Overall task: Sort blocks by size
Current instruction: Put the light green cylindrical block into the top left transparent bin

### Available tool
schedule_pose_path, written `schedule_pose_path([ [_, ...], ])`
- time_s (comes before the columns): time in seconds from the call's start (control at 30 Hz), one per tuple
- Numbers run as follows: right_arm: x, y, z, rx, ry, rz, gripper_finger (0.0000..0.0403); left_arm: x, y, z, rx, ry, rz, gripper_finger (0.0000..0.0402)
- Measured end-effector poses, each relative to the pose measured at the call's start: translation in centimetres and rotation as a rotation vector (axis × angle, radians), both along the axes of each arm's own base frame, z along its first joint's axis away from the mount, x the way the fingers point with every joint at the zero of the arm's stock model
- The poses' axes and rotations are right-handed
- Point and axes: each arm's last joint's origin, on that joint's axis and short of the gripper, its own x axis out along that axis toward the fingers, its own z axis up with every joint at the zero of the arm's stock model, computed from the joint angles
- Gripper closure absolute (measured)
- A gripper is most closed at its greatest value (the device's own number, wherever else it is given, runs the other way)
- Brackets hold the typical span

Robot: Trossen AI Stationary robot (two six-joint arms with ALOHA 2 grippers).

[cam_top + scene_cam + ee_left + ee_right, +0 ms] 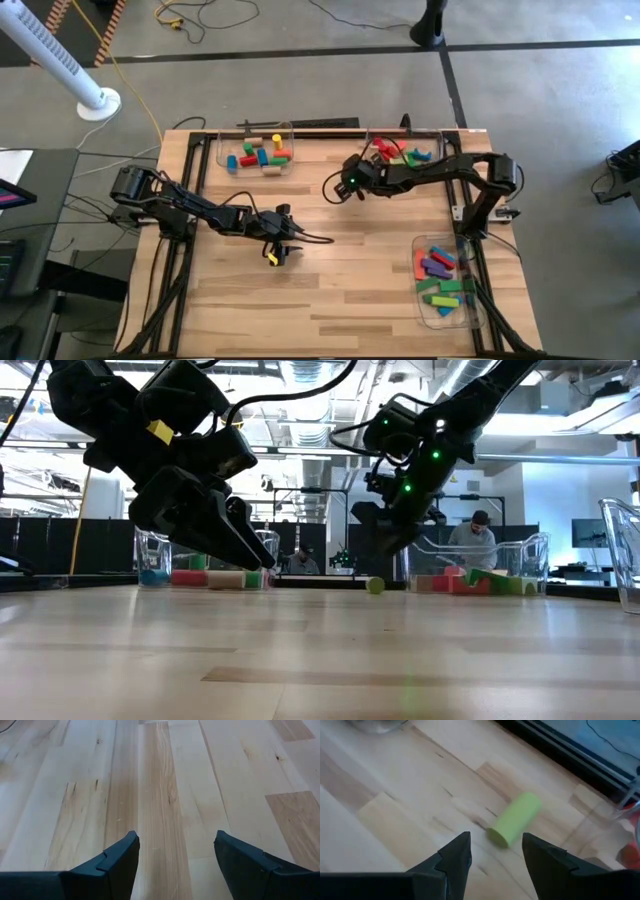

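Green cylinder — loose on table, before right gripper, jaws open, empty. Straddle squarely, lest it roll. Left gripper — open, idle.

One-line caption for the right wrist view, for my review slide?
Right end effector, fingers open, poised over a light green wooden cylinder lying alone on the pale wooden table.
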Motion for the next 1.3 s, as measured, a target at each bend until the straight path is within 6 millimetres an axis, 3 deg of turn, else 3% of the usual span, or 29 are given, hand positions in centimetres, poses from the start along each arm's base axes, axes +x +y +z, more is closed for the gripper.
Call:
schedule_pose_path([
  [0.27, -0.3, -1.0, 0.0, 0.015, -0.002, -0.017, 0.0194, 0.2, 0.2, 0.2, 0.024, -0.03, -0.008, 0.0154],
  [0.4, 0.0, -0.1, 0.0, 0.016, -0.002, 0.013, 0.0194, 0.7, 1.1, 1.1, 0.051, -0.133, 0.06, 0.0154],
  [0.6, 0.4, 3.1, -0.3, 0.036, 0.033, 0.093, 0.0194, 1.6, 4.7, 2.7, 0.028, -0.28, 0.243, 0.0154],
  [0.83, 0.0, 7.9, -0.9, 0.037, 0.114, 0.134, 0.0194, 2.0, 9.6, 3.8, -0.048, -0.245, 0.38, 0.0154],
  [1.1, -1.4, 13.5, -1.2, -0.015, 0.161, 0.15, 0.0194, 2.1, 13.5, 5.2, -0.152, -0.29, 0.481, 0.0154],
  [1.2, -2.0, 15.2, -1.3, -0.034, 0.167, 0.151, 0.0194, 3.2, 14.8, 4.8, -0.211, -0.281, 0.5, 0.0154],
  [1.3, -2.7, 16.4, -1.4, -0.041, 0.172, 0.15, 0.0194, 5.4, 16.4, 4.0, -0.217, -0.248, 0.531, 0.0154],
])
